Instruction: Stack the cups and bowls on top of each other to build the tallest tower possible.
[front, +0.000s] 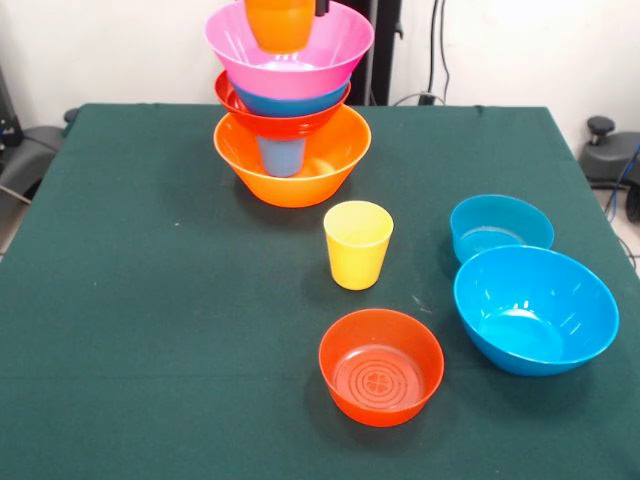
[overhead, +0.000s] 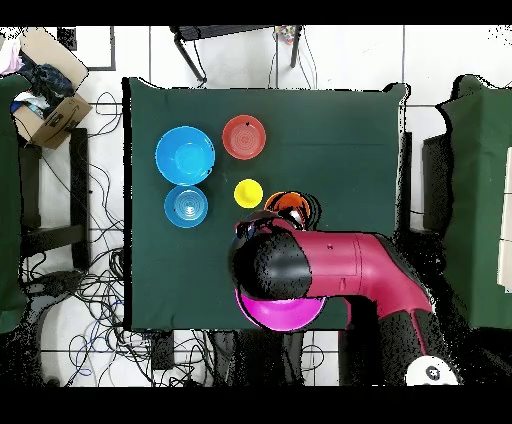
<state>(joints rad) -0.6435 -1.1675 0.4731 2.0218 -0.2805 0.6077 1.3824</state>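
The orange cup (front: 280, 22) is held over the pink bowl (front: 289, 48) topping the tower (front: 290, 110); the end effector's grip is probably hidden. Glossy, light plastic: gripping the rim looks safest.

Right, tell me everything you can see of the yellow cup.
The yellow cup is a small tapered tumbler of glossy, slightly translucent plastic, wider at the rim than at the base. It stands upright and empty, mouth up, alone on the green tablecloth, touching nothing else. In the front view it sits between the tower behind it and the red-orange bowl in front of it, with two blue bowls off to one side. The overhead view shows its round open mouth.
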